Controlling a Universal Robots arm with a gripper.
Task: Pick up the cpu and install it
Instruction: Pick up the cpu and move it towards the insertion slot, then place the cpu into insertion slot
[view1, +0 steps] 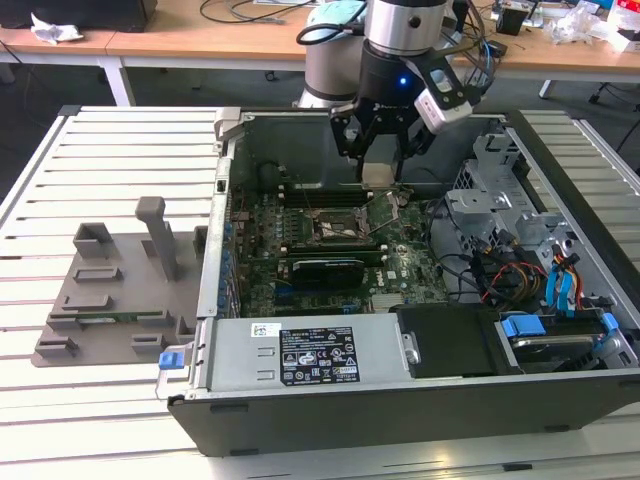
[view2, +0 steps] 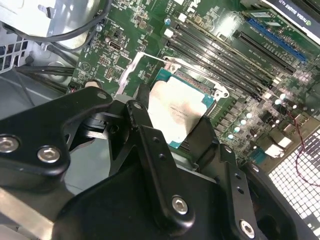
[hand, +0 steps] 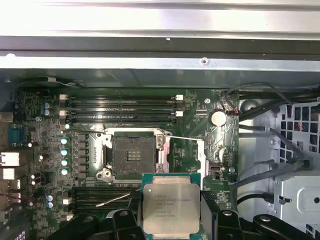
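My end effector (hand: 171, 220) is clamped on the cpu (hand: 171, 206) by opposite edges, upper centre of the exterior view, near the open socket (hand: 134, 156). I judge it light, stiff, thin and fragile underneath: edges only.

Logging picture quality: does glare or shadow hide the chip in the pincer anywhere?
First wrist view: glare washes out the pale metal case rim, but the small silver-grey square cpu in the black pincer is evenly lit. Second wrist view: its metal top glares pale. Exterior view: even room light.
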